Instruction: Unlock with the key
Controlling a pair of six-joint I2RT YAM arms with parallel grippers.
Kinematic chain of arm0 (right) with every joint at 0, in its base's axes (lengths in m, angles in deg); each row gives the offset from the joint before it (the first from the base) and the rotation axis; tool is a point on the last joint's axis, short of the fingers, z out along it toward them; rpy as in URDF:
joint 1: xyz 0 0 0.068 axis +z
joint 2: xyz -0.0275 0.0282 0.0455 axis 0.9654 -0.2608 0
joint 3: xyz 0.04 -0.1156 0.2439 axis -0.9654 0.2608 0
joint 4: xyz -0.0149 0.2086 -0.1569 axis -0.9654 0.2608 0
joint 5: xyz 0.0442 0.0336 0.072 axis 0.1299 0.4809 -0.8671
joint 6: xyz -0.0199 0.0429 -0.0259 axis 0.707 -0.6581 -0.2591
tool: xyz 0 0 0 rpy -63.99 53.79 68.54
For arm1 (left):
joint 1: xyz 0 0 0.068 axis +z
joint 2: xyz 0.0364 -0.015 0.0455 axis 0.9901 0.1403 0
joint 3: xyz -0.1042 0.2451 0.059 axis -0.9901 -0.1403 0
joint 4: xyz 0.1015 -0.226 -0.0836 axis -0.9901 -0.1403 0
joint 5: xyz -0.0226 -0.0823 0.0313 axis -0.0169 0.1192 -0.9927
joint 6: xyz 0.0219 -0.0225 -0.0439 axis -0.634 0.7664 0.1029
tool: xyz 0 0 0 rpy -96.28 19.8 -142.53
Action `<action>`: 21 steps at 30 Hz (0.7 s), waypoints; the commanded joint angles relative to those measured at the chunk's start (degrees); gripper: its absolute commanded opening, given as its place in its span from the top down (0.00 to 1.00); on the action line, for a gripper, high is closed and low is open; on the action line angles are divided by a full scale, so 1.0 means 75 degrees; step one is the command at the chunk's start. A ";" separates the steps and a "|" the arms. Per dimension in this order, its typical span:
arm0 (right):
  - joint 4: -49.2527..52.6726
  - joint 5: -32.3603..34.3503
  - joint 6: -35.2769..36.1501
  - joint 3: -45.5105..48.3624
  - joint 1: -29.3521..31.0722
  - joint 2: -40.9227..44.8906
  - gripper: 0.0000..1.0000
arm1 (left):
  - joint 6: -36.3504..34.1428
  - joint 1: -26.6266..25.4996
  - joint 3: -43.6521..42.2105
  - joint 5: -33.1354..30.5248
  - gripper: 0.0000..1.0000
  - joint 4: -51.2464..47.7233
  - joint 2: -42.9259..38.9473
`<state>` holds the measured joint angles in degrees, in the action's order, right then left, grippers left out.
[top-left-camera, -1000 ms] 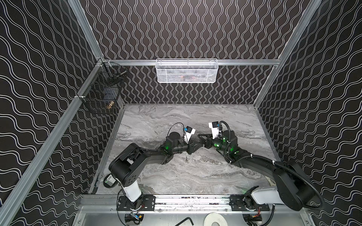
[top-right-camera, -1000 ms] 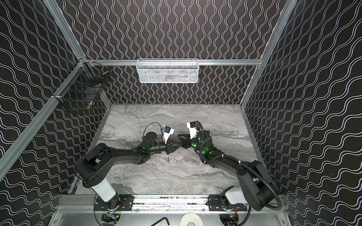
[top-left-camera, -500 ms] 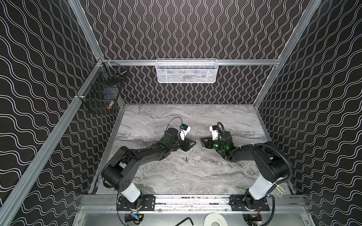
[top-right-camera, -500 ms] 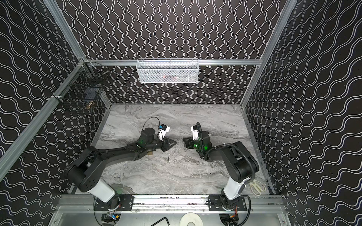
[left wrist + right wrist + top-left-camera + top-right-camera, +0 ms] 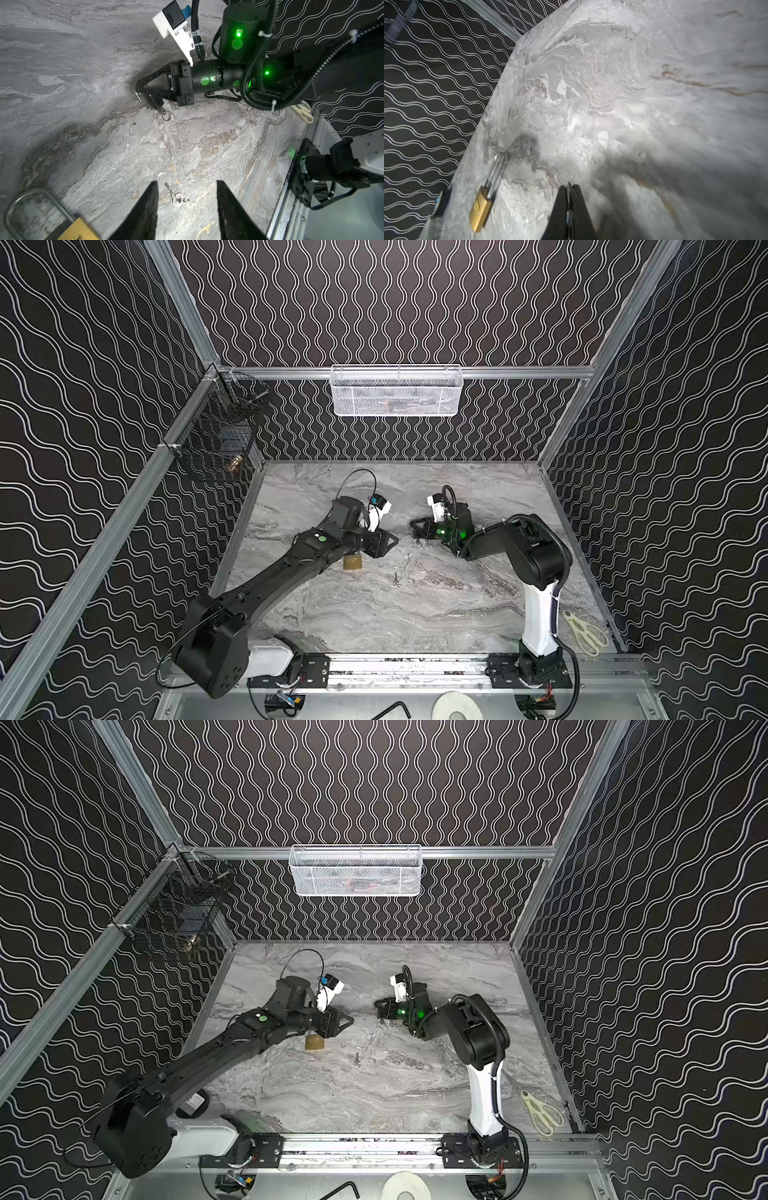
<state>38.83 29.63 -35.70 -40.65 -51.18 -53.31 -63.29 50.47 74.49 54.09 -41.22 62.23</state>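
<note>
left gripper (image 5: 392,540) hangs well above the marble table (image 5: 374,614) with its jaws apart and nothing between them. in its wrist view the two black fingers (image 5: 145,212) frame bare tabletop and a small bunch of spare keys (image 5: 176,198) lying flat on the table. the brass padlock (image 5: 352,563) lies on its side on the table just beside this gripper, not gripped, its shackle partly hidden by the arm in both top views; whether it is latched cannot be told. right gripper (image 5: 414,526) sits apart from the left one, across the middle, its fingers pressed together on the key (image 5: 155,101), whose black head and ring dangle below the fingertips close to the table. pale scissors (image 5: 586,632) lie near the right arm's base.
</note>
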 commanded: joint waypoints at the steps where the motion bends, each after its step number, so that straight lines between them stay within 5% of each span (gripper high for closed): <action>1: 0.0150 -0.0189 -0.0226 -0.0632 0.0084 -0.0328 1.00 | -0.0394 0.0101 0.0071 -0.0012 0.51 -0.0935 -0.0123; 21: 0.3525 0.0422 0.0427 -0.4209 -0.0189 -0.2048 1.00 | -0.0709 0.0643 0.0113 0.0518 0.43 -0.1067 -0.0560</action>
<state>58.54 31.64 -33.66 -70.07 -52.36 -66.97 -67.86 55.00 75.30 56.34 -49.46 58.72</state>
